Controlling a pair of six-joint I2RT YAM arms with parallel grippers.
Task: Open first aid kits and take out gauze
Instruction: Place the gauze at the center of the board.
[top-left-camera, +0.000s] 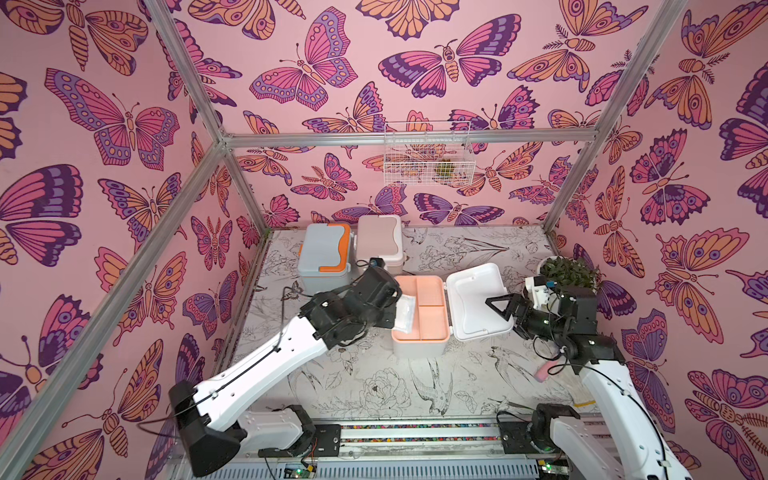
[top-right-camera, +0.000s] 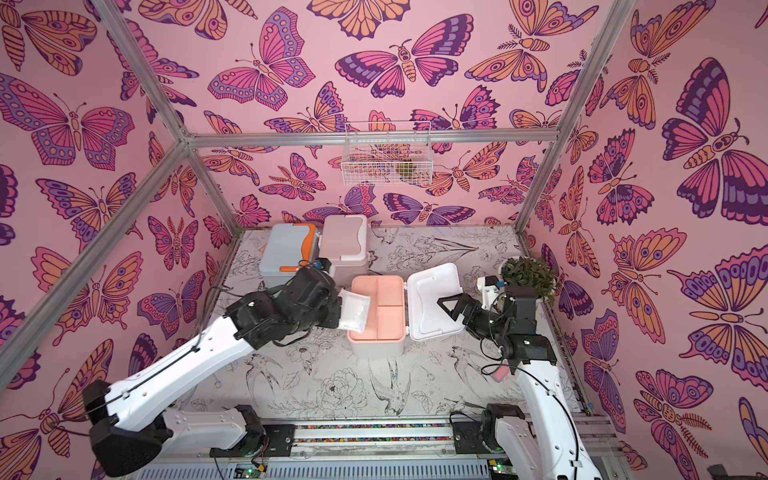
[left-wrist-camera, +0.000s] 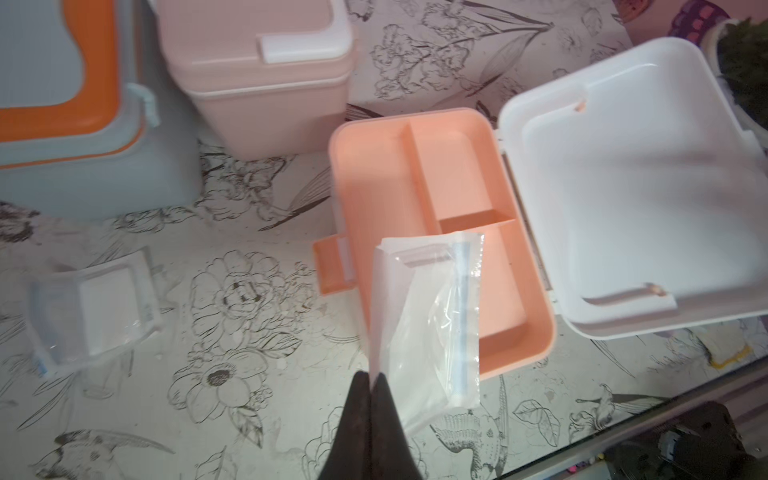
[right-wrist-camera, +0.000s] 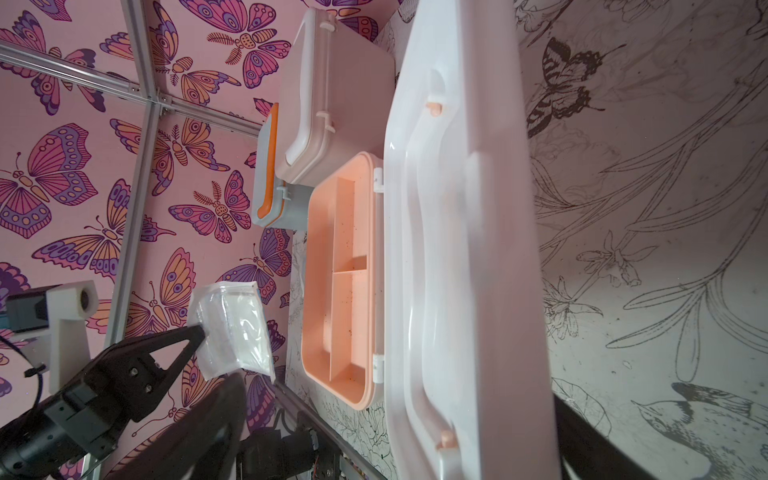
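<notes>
Fingers (left-wrist-camera: 359, 415) of my left gripper (left-wrist-camera: 369, 378) pinch a gauze packet (left-wrist-camera: 428, 324).
My right gripper (top-left-camera: 498, 309) gapes wide at the open kit lid (top-left-camera: 473, 291).

Your left claw (left-wrist-camera: 369, 380) pinches a gauze packet (left-wrist-camera: 428, 324) that sticks out ahead of it, over the left side of the opened kit (top-left-camera: 417, 348). On the claw's other side a loose packet (left-wrist-camera: 95, 307) lies on the table (top-left-camera: 374, 386). Beyond the claw stand two closed kits, the outer kit (top-left-camera: 324, 257) by the wall (top-left-camera: 232, 257), the inner kit (top-left-camera: 380, 241) just beside it. The lid (top-left-camera: 478, 299) lies folded out right of the opened kit, its edge between the spread fingers of your right claw (top-left-camera: 495, 306); the plant pot (top-left-camera: 541, 266) stands just behind that claw.
</notes>
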